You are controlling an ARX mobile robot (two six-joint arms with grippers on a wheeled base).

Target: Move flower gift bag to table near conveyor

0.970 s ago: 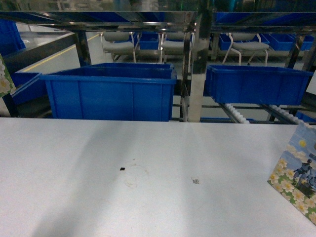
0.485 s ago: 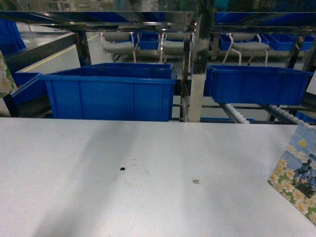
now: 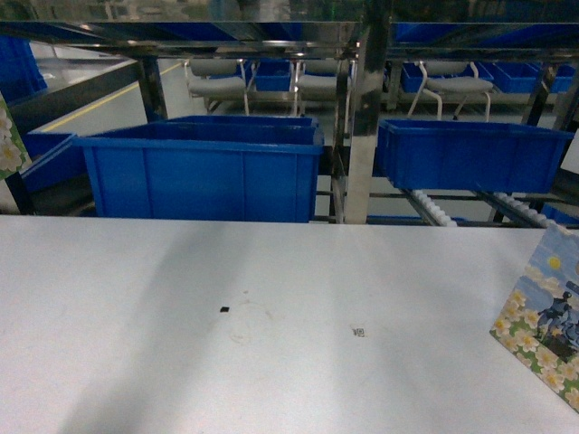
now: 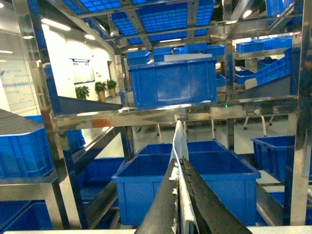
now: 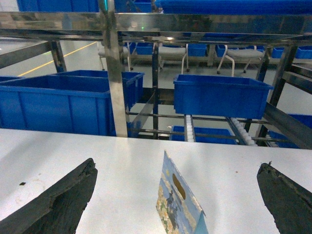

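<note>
Currently left pincer (image 4: 179, 204) sits clamped on a white bag edge (image 4: 179, 146) up by the conveyor (image 4: 146, 114), while right pincer (image 5: 178, 195), spread wide, faces a flower gift bag (image 5: 178, 207) standing on the surface (image 5: 146, 161): partly done.

Bare white table (image 3: 271, 362) is lying open across the middle. A flowered gift bag (image 3: 543, 325) is standing at its right edge, while blue bins (image 3: 204, 172) and the conveyor's steel posts (image 3: 362, 127) are blocking the far side.
</note>
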